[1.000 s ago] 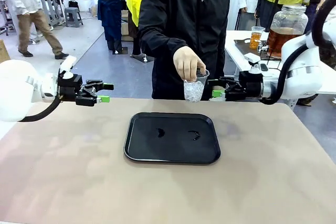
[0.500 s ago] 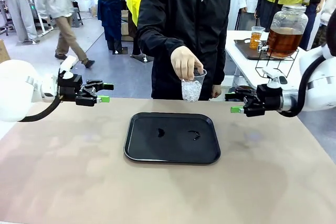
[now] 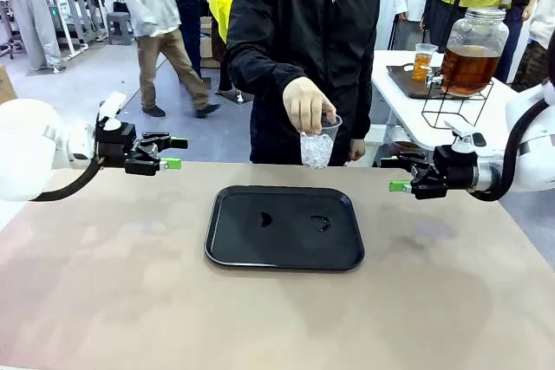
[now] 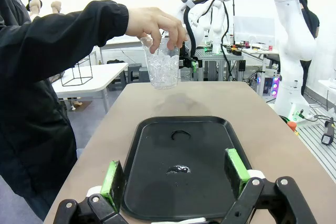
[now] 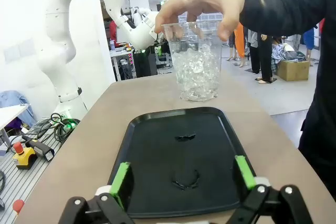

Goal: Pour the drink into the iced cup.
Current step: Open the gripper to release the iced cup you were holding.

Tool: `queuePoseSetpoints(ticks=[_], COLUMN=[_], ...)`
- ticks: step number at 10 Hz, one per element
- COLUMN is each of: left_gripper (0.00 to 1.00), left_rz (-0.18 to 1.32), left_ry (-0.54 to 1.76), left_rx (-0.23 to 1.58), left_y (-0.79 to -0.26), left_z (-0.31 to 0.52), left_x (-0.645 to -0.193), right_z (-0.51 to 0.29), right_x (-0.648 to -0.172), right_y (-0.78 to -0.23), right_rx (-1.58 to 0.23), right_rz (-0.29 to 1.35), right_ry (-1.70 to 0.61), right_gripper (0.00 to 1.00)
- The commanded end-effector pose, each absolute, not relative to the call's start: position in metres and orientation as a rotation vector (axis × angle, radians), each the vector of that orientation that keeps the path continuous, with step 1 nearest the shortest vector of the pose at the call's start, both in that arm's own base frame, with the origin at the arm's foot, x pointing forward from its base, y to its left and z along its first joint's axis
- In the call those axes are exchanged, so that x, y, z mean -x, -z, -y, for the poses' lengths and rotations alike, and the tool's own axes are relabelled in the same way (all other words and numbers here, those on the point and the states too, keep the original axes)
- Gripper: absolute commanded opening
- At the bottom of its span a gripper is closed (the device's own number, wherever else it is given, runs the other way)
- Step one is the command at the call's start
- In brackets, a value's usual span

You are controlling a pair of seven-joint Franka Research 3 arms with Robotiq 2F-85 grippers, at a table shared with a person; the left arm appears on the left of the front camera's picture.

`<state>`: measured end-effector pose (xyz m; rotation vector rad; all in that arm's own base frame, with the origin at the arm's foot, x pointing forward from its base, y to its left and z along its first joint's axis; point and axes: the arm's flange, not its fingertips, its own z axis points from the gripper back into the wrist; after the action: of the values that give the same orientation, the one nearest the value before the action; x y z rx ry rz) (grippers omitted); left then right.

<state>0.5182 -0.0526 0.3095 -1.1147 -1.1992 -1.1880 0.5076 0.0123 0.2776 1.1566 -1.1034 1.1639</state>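
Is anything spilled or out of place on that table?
Yes, a little. The black tray has two small wet smears on its bare middle, like leftover drips. Otherwise nothing odd: the person's hand holds the iced cup upright above the table's far edge, and no ice has fallen out.

The person's hand (image 3: 310, 103) holds the iced cup (image 3: 318, 146) above the far edge of the black tray (image 3: 284, 227), blocking the middle of the bench (image 3: 130, 283) there. Bare bench lies open on both sides of the tray. Each gripper's spread fingers (image 4: 113, 178) have open air ahead.
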Motion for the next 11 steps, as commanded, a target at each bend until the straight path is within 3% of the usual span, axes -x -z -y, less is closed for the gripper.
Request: queuePoseSetpoints(ticks=[1, 11], left_gripper=[1.00, 1.00], left_rz=[1.211, 1.211], left_ry=[1.180, 1.180], left_rx=[1.110, 1.110], left_y=[-0.3122, -0.3122], left_z=[0.0548, 0.0548], left_x=[-0.5185, -0.5185], right_z=[-0.0158, -0.0158], right_x=[-0.5110, -0.5110], right_y=[-0.2807, -0.2807], right_rx=[-1.158, -1.158], right_rz=[1.090, 1.090], right_ry=[-1.165, -1.165], right_gripper=[1.00, 1.00])
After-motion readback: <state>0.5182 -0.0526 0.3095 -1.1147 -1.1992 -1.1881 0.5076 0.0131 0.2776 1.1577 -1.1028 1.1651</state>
